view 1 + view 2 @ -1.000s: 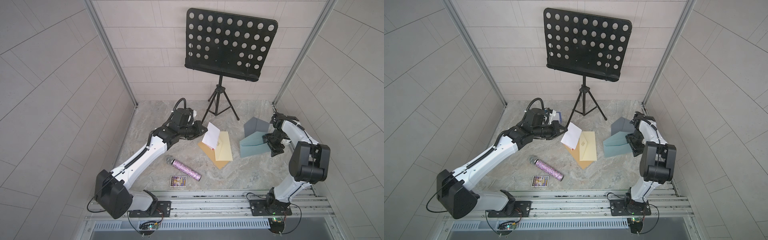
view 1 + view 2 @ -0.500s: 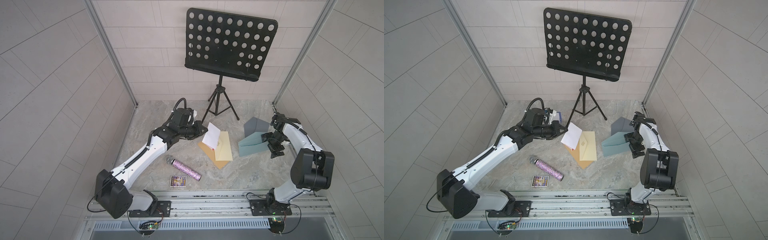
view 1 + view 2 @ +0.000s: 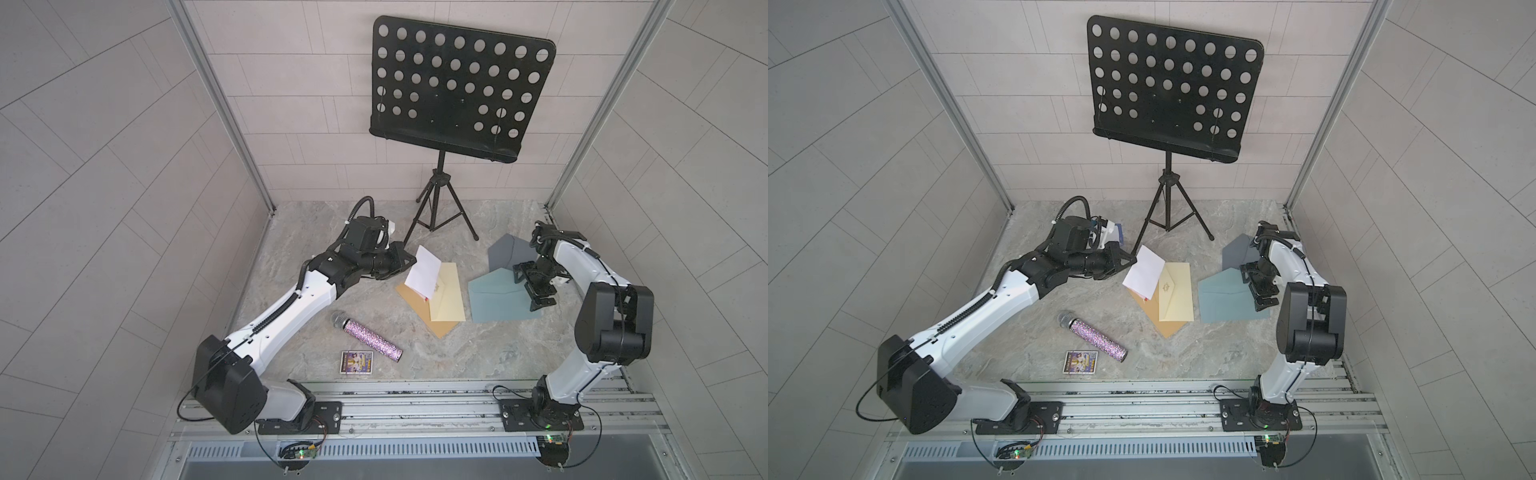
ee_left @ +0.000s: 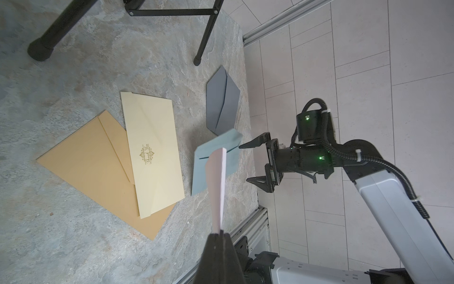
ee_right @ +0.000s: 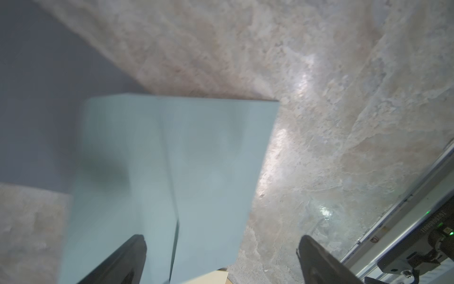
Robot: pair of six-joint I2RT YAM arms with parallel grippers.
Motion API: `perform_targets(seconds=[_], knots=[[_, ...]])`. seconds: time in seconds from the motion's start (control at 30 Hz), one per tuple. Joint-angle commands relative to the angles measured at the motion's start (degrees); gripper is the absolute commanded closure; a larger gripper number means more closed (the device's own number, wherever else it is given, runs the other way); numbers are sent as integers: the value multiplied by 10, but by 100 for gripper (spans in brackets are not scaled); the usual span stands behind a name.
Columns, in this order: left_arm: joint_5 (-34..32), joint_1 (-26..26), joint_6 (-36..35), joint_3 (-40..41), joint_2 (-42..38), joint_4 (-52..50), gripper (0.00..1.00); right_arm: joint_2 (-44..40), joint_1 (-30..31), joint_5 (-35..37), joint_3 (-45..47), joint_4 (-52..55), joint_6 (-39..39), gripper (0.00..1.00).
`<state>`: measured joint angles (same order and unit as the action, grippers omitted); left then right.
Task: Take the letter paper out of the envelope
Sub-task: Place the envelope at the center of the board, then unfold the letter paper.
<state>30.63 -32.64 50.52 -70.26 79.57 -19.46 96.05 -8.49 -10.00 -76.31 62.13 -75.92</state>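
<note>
- I see the letter paper [image 3: 424,272] lifted off the table and out of every envelope. Its lower corner hangs over the tan envelope [image 3: 419,309] and the cream envelope [image 3: 446,299].
- My left gripper [image 4: 219,232] is clamped on one edge of the sheet, which shows nearly edge-on in the left wrist view.
- The teal envelope [image 3: 496,301] lies to the right of the cream one, with its far edge overlapping the grey envelope [image 3: 507,255].
- My right gripper [image 3: 531,287] sits at the teal envelope's outer edge, jaws spread wide and holding nothing. One finger [image 5: 127,260] is over the envelope and the other is over bare stone.
- The table [image 3: 457,361] is open in front of the envelopes. The microphone [image 3: 368,336] and a small card [image 3: 356,362] lie nearer the left arm.
- The music stand [image 3: 449,124] has its tripod feet just behind the sheet.
- The right arm runs close along the side wall.
</note>
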Motion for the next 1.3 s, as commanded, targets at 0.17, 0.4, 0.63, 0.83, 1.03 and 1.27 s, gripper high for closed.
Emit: perform_targets(seconds=[0.17,0.4,0.63,0.83,1.03,1.27], knots=[[8,3,-6,5,23,30,100,-152,9,38,98,-134,70,2],[18,6,23,-21,24,37,100,-238,64,-47,117,-266,151,11],[51,14,85,-34,37,82,100,-290,159,-220,129,-366,143,19],[72,14,127,-47,54,120,100,-316,228,-254,182,-457,34,19],[83,14,178,-35,60,171,100,-287,233,-282,154,-451,12,26],[86,14,216,-38,74,211,100,-283,235,-290,150,-450,-14,31]])
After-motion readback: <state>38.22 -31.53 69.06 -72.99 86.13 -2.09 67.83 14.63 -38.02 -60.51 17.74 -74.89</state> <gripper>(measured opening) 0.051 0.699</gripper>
